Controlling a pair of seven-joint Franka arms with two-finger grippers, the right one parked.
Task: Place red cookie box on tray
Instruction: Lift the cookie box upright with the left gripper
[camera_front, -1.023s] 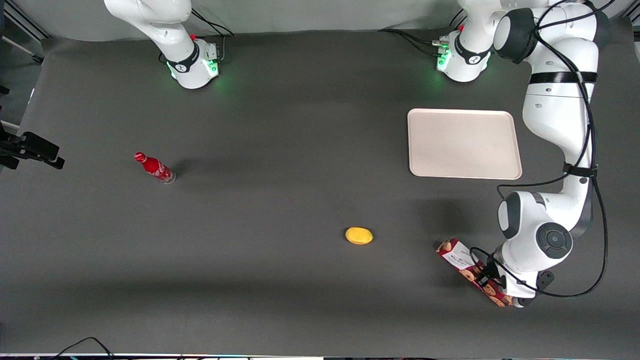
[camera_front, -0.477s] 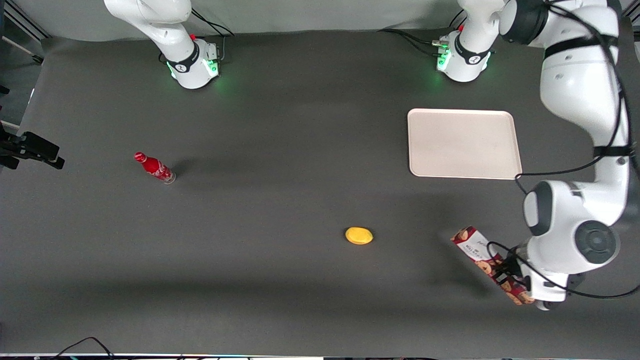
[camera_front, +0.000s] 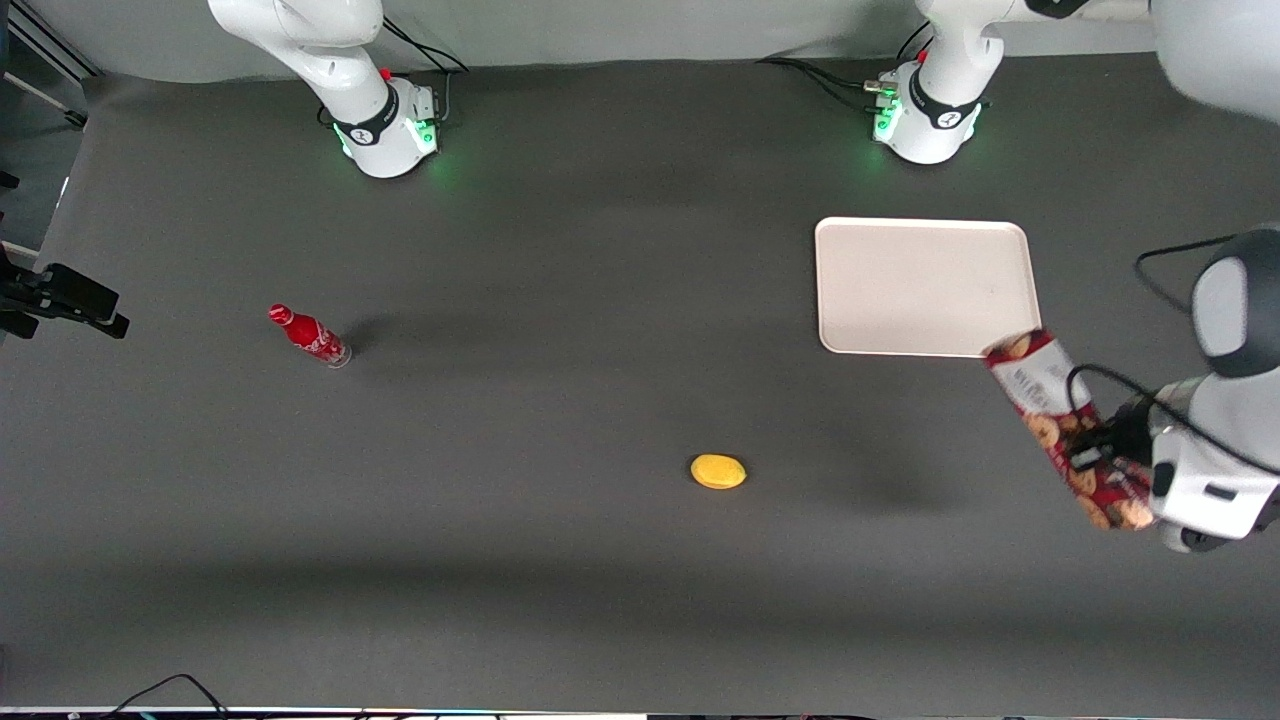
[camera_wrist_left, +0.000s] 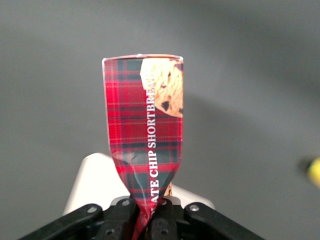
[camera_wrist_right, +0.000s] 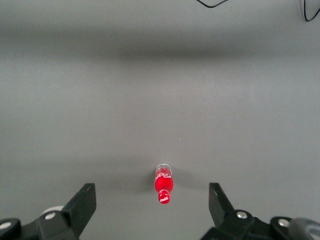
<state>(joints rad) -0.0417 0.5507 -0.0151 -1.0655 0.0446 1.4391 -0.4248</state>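
Front view: my claw (camera_front: 1108, 452) is clamped on the red cookie box (camera_front: 1050, 405), lifted off the tabletop (camera_front: 560, 560), its upper end overlapping the tray (camera_front: 925, 287) corner nearest the camera. Yellow object (camera_front: 718, 471) lies nearby; soda bottle (camera_front: 308, 335) toward the parked arm's end.

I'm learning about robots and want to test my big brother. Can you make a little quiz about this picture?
1. True or false: the red cookie box is lying flat on the tray.
2. What does the gripper hold? A) the red soda bottle B) the red cookie box C) the yellow thing
3. Fill in: the soda bottle stands toward the ______ arm's end of the table.

Key: 1. False, it is lifted in the air, beside the tray's nearer corner. 2. B, the gripper is shut on it. 3. Parked.
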